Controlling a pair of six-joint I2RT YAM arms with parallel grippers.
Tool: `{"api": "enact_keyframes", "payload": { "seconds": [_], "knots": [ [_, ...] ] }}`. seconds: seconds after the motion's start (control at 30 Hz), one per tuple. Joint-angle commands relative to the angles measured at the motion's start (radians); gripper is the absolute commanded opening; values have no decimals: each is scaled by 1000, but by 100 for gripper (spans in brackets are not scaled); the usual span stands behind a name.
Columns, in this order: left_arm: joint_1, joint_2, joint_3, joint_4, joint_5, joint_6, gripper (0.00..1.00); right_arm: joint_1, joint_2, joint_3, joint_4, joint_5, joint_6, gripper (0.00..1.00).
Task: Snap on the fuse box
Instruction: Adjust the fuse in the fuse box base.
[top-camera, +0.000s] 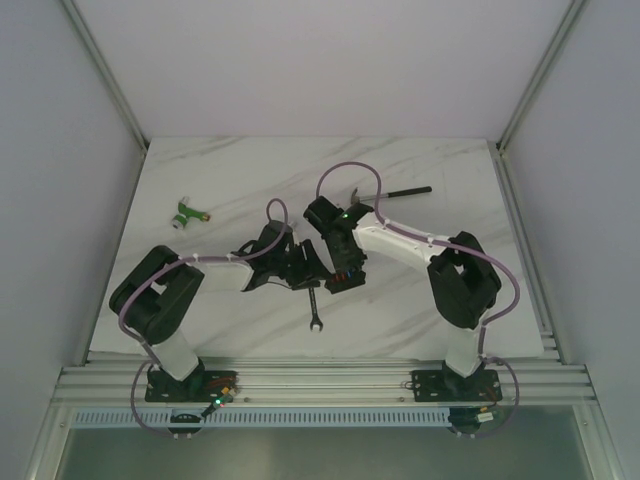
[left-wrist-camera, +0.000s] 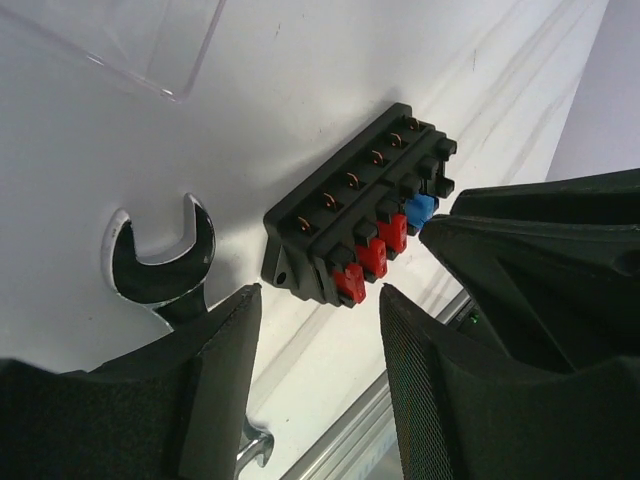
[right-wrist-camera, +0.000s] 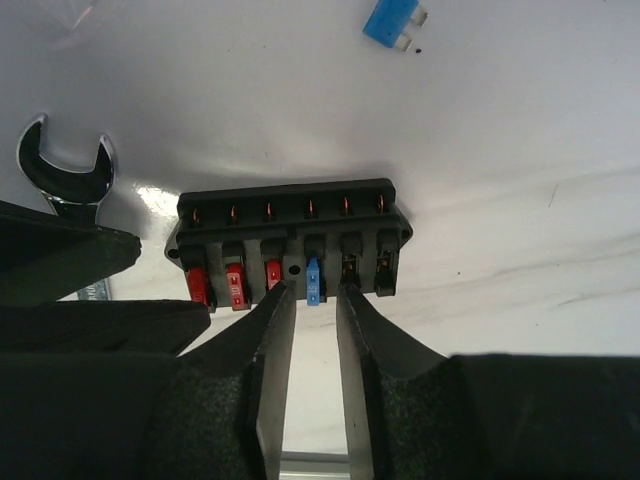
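Surface: white marble-patterned table (top-camera: 429, 311) with plain white walls around it.
Fuse box (right-wrist-camera: 290, 215): lies flat near the middle of the table, between the two arms, uncovered. Three red fuses (left-wrist-camera: 372, 258) and one blue fuse (right-wrist-camera: 313, 281) sit in a row along one long side.
Cover (left-wrist-camera: 130, 40): clear, lying on the table apart from the box, beyond the wrench.
Left gripper (left-wrist-camera: 318, 300): fingers spread wide and holding nothing. The tips flank the red-fuse end of the box.
Right gripper (right-wrist-camera: 314, 298): fingers parted by a narrow gap, with the tips at the box's fuse-side edge on either side of the blue fuse. Whether they touch it is unclear.
Wrench (left-wrist-camera: 160, 265): its open end lies just beside the box, and its shaft runs under the left gripper.
Loose fuse (right-wrist-camera: 392, 22): blue, on the table beyond the box.
Connector (top-camera: 188, 213): green and white, well off to the left.
Dark tool (top-camera: 400, 191): far right part of the table.
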Motion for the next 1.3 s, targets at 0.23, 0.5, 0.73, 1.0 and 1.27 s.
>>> {"api": "enact_keyframes", "payload": {
  "seconds": [0.23, 0.5, 0.73, 1.0, 1.27],
  "knots": [
    [-14, 75, 47, 27, 28, -16, 60, -25, 34, -52, 1, -27, -18, 17],
    [-18, 109, 62, 27, 26, -25, 59, -65, 27, -92, 39, -89, -37, 0],
    [-21, 140, 65, 27, 26, -31, 51, -84, 58, -115, 40, -115, -58, 0],
    [-22, 167, 68, 27, 28, -29, 44, -83, 121, -101, 29, -108, -82, 0],
    [-22, 188, 74, 27, 32, -22, 42, -68, 194, -67, 46, -127, -100, 0]
  ]
}}
